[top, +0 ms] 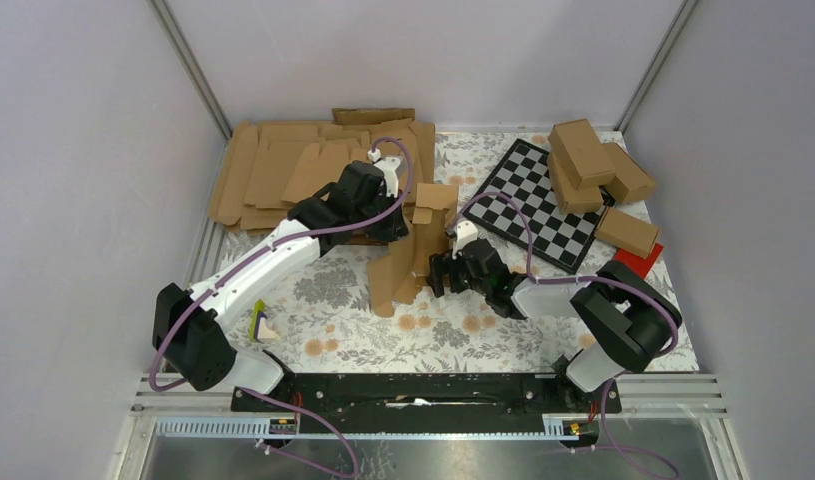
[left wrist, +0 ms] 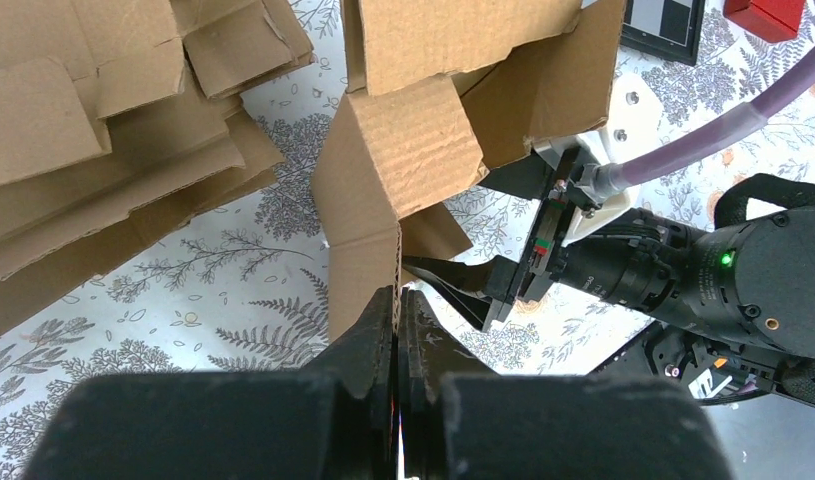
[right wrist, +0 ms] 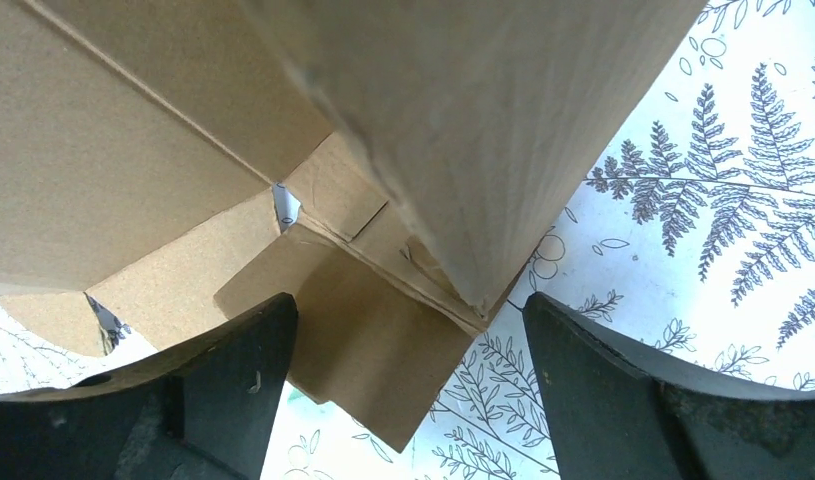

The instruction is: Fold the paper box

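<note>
My left claw (left wrist: 397,303) is pinched tight on the box (top: 415,245), with both fingers pressed together over the thin edge of 1 panel. The box stands half-formed near the middle of the table (top: 323,290), a little toward the far edge. Its panels are bent along the creases and 1 flap sticks up at the top.

My right claw (right wrist: 408,340) sits just beside the box on the side toward the right edge, with its 2 fingers spread wide apart. A lower corner of the box and a loose flap lie in the gap between them. I cannot tell whether either finger touches the cardboard.

A heap of flat blanks (top: 283,170) fills the far left corner, just behind my left wrist. A checkerboard (top: 538,205) lies askew toward the far right corner, and folded cartons (top: 588,160) are piled at its outer side. A red block (top: 638,262) lies by the right edge, partly under 1 carton.
</note>
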Available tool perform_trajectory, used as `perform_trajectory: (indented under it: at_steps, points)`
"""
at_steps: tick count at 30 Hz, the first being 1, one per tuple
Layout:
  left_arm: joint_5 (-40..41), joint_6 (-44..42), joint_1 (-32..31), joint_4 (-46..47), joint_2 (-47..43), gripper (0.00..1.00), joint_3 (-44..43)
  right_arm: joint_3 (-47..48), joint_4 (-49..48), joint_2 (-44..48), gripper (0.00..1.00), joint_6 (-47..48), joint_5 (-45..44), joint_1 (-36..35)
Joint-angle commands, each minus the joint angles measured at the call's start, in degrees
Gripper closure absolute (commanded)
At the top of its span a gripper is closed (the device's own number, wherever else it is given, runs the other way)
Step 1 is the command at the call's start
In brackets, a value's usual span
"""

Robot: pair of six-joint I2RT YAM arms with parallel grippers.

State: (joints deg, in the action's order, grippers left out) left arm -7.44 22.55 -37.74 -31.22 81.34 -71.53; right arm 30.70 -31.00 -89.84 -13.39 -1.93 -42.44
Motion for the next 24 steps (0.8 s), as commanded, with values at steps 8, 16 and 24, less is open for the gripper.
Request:
perform_trajectory:
  at_steps: [8, 16, 24]
  points:
    - [-3.72, 0.21, 0.03, 1.16, 1.88, 1.0, 0.01, 0.2, -1.21, 1.54, 0.0, 3.54, 1.76, -0.74]
    - [-3.28, -0.43, 0.03, 0.1, 2.68, 1.0, -0.9, -1.91, -8.45, 2.41, 0.0, -0.6, 13.34, 7.79]
    - [-2.14, -1.58, 0.04, -1.53, 4.17, 1.0, -3.18, -4.23, -12.01, 4.31, 0.0, -2.43, 15.79, 12.8]
